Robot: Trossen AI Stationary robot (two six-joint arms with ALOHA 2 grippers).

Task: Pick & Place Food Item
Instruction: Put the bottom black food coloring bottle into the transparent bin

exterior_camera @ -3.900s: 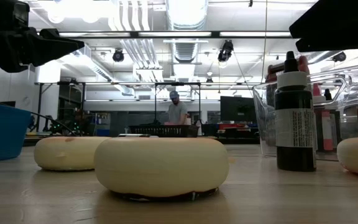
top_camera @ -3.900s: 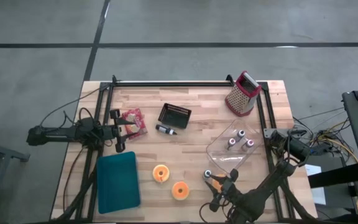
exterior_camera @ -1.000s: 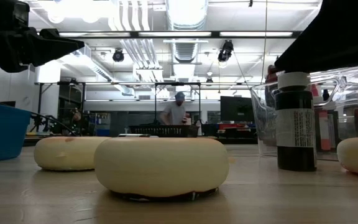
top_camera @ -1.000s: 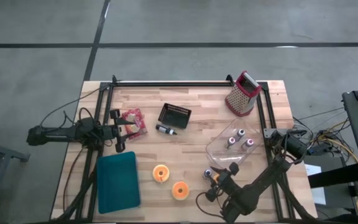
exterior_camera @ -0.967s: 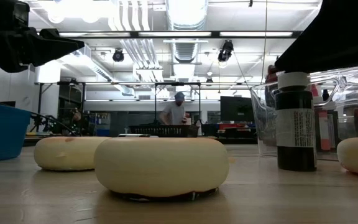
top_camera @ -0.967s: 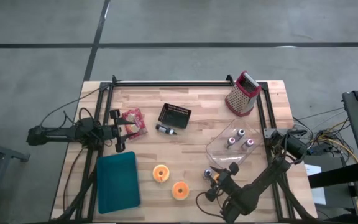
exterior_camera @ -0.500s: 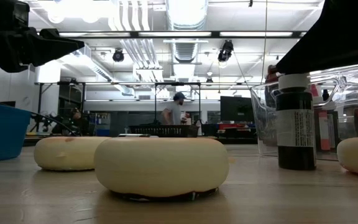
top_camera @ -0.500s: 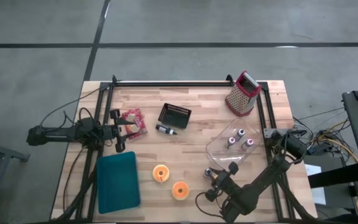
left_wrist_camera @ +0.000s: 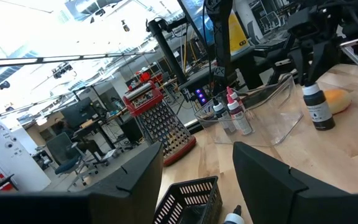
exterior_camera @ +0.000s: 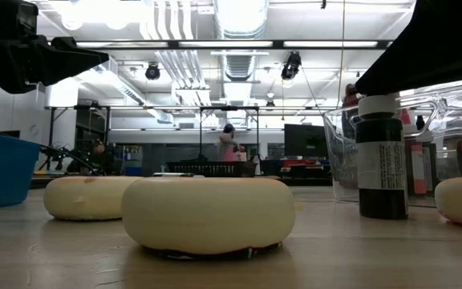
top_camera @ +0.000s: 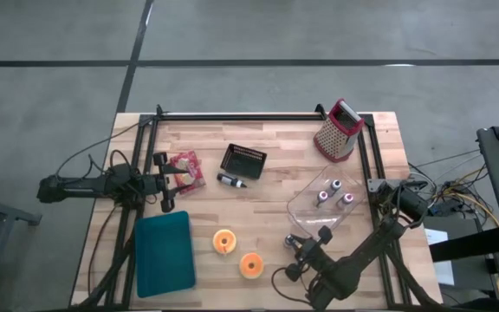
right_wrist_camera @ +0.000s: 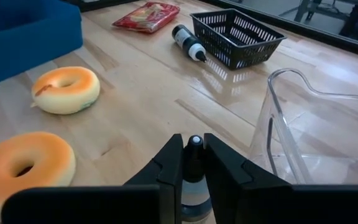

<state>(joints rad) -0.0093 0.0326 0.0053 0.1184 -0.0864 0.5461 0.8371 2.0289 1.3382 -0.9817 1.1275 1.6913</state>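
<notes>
Our right tool pinches the small dark bottle by its black tip, upright on the counter beside the clear tub. It looks light, stiff and slick, so we grip above the cap. Our left tool waits open.

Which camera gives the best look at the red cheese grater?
The high view: the red grater sits unobstructed at the table's far right corner. The left wrist view shows it upright beside the black basket, partly cut off by that arm's own fingers. The low view shows only part of it behind the bottle and clear tub; the right wrist view does not show it.
</notes>
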